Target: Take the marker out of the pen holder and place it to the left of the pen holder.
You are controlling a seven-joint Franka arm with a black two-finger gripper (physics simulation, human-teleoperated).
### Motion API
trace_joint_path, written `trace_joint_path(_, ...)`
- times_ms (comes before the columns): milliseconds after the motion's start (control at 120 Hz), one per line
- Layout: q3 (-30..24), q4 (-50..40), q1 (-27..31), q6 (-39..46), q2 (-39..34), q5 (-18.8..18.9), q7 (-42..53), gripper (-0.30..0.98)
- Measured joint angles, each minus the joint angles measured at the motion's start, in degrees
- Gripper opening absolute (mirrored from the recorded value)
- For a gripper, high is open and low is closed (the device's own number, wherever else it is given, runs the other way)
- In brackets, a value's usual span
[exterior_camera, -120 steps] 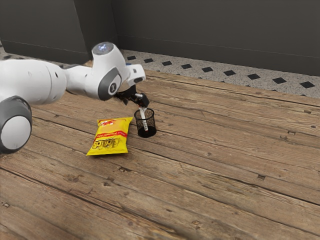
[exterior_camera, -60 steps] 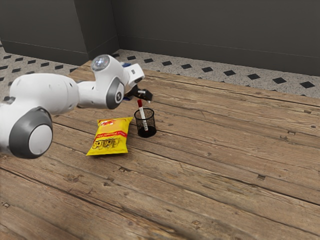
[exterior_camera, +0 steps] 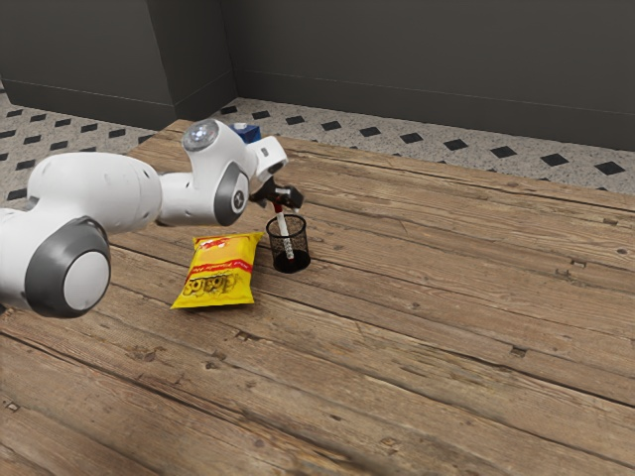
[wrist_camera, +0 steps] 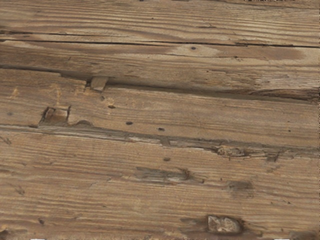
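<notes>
White marker [exterior_camera: 285, 232] (red-capped) leans in the mesh holder [exterior_camera: 306, 245] — pincer [exterior_camera: 282, 201] near, fingers apart.

The black wire-mesh cylindrical pen holder [exterior_camera: 294, 264] stands upright on the tabletop [exterior_camera: 417, 297]. Inside it is the slim white marker [exterior_camera: 286, 234] with a red upper end, dark markings along its barrel, tilted slightly off upright, its lower part within the pen holder's mesh wall and its red end above the rim.
</notes>
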Motion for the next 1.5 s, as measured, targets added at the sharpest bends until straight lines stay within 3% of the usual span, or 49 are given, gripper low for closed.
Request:
trace_joint_path(308,0.0,-0.66,-0.03,0.08,-0.67,-1.93,0.41,0.13)
trace_joint_path(458,0.01,-0.75,-0.04,0.1,-0.75,-2.0,0.46,0.01)
trace_joint_path(758,0.15,-7.77,-2.51,0.23,-7.85,-1.61,0.03,-0.06)
trace_joint_path(1125,2.58,-22.37,-4.11,-0.57,-26.8,-0.24,-0.24,-0.06)
trace_joint_path(1300,2.69,-24.91,2.27,-8.39,-30.03,4.39,-0.41,-0.06)
trace_joint_path(1500,2.62,-24.9,8.31,-18.41,-28.52,6.28,-0.82,-0.06)
